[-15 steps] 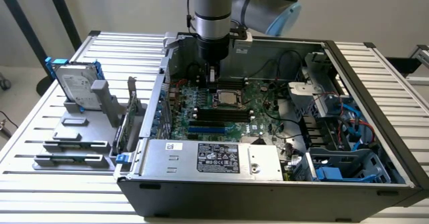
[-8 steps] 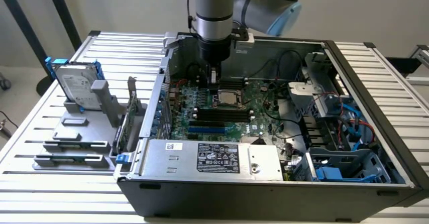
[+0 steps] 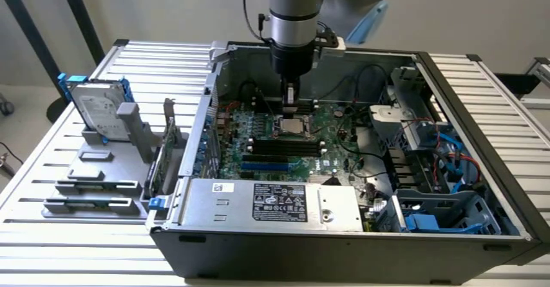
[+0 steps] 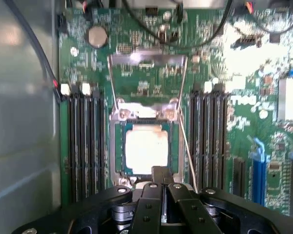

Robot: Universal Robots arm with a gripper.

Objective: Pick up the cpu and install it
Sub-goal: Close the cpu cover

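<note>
lt: bright, even | glare: cpu [image 4: 145, 148], mobo [image 4: 244, 41] | shad: soft

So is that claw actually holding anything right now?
Nothing, as far as shows: the gripper is shut on itself, and the cpu lies flat in the socket just below its tips.

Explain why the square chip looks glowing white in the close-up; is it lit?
Wrist view: it is glare; light bouncing off the cpu's metal top washes it white, as on part of the motherboard. Exterior view: it looks duller grey below the gripper.
</note>
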